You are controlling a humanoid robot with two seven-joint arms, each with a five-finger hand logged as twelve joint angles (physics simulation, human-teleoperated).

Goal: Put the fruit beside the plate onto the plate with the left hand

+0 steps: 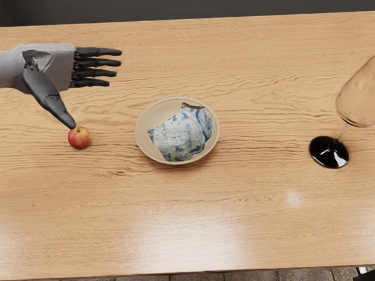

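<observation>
Left hand (65, 70) open, fingers straight and holding nothing, thumb angled down with its tip just by the apple (79, 138); whether they touch cannot be judged from this angle. Apple sits on the desk (191, 227) left of the plate (150, 115), apart from it. Not yet grasped: grip, carry and placing all remain.

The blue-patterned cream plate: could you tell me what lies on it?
Nothing: the blue-patterned cream plate is bare, none of it covered; the small red apple lies apart, beside it.
</observation>
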